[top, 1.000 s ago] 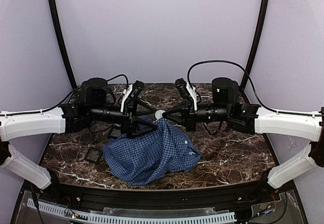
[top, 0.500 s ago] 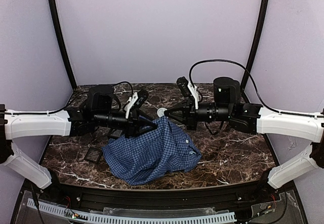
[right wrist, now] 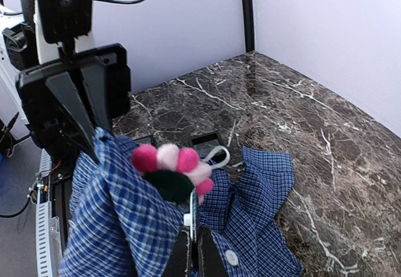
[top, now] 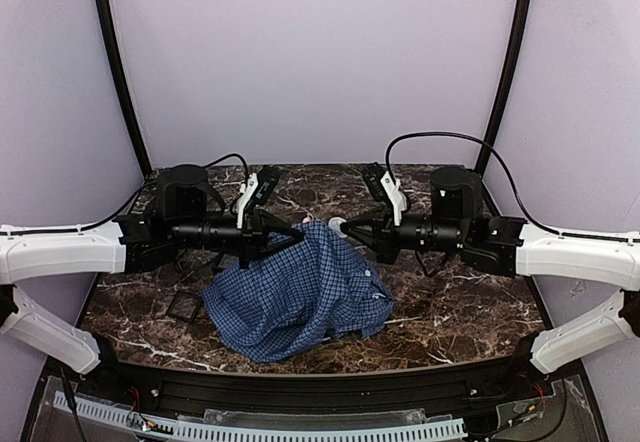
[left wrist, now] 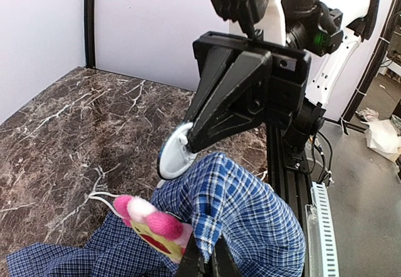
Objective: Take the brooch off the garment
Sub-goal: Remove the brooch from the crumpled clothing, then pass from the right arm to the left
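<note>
You can see the brooch [right wrist: 170, 167] from above. The two arms meet over the raised peak of the garment [top: 300, 297], and it shows there as a small white disc [top: 337, 225], at the tip of the right jaws.

The right wrist view gives you a plush flower plainly: pink petals round a dark centre, just beyond the tips of the right jaws, on top of the checked cloth. Those jaws are together. The thin pale strip in them is the brooch, seen edge-on.

The left wrist view shows pink petals and a yellow-and-red patch just left of the left jaws. These are clamped on a fold of the garment, with their tips showing at the bottom edge.

The rest of the garment hangs from the left jaws onto the dark veined marble counter [top: 450, 312]. A small black tray [top: 185, 307] lies to the left of the left jaws, nearer the arm bases. Pale lilac walls [top: 320, 62] and two black curved poles [top: 118, 72] close in the space.
</note>
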You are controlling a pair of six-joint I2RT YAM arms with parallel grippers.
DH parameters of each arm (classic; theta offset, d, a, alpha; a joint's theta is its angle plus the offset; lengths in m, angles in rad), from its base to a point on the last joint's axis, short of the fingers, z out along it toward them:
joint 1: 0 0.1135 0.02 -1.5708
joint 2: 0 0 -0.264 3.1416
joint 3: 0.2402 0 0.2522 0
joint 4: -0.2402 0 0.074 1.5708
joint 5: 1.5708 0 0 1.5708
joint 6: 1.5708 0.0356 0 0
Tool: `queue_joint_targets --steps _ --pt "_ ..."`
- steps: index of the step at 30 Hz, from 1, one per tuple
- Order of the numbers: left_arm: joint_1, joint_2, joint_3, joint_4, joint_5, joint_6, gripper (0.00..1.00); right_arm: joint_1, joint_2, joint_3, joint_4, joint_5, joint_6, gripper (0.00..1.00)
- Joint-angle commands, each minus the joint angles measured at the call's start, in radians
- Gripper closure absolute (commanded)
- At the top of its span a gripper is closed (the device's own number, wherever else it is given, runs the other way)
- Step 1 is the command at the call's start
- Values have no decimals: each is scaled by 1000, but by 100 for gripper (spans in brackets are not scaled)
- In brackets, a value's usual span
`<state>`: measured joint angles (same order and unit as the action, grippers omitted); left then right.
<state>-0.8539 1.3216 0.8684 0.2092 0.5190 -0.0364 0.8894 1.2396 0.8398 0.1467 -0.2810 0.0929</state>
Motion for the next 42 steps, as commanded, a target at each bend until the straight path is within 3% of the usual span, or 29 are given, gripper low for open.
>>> queue_joint_targets --steps 1,9,10,11,12,13,15,19,23,29,34,42 --pt "-2 -67 -39 66 -50 -26 99 5 -40 -57 -13 115 28 100" --pt "0 -54 -90 42 -109 -34 98 5 -153 -84 -13 164 68 100" --pt "0 -55 -96 45 -113 -36 89 5 -163 -82 -12 153 68 100" --pt "0 -57 -108 47 -116 -39 68 5 -169 -78 -12 139 68 100" --pt "0 -64 -113 50 -115 -42 54 4 -170 -74 -12 121 68 100" --pt "0 -69 -125 52 -110 -44 30 5 -169 -70 -13 99 67 100" --pt "0 -92 -138 60 -86 -54 12 5 -159 -62 -7 42 64 100" --pt "0 -146 -125 56 -55 -68 2 7 -121 -47 31 -121 52 100" --pt "-2 -141 -68 1 -21 -45 4 33 -73 -22 68 -277 27 100" --pt "-19 -43 -22 -8 81 -29 12 39 -5 27 86 -357 40 100" --pt "-33 -6 -6 3 124 -29 32 40 50 70 47 -375 27 100" --pt "-33 -23 -5 3 136 -25 47 40 85 89 38 -401 18 100"
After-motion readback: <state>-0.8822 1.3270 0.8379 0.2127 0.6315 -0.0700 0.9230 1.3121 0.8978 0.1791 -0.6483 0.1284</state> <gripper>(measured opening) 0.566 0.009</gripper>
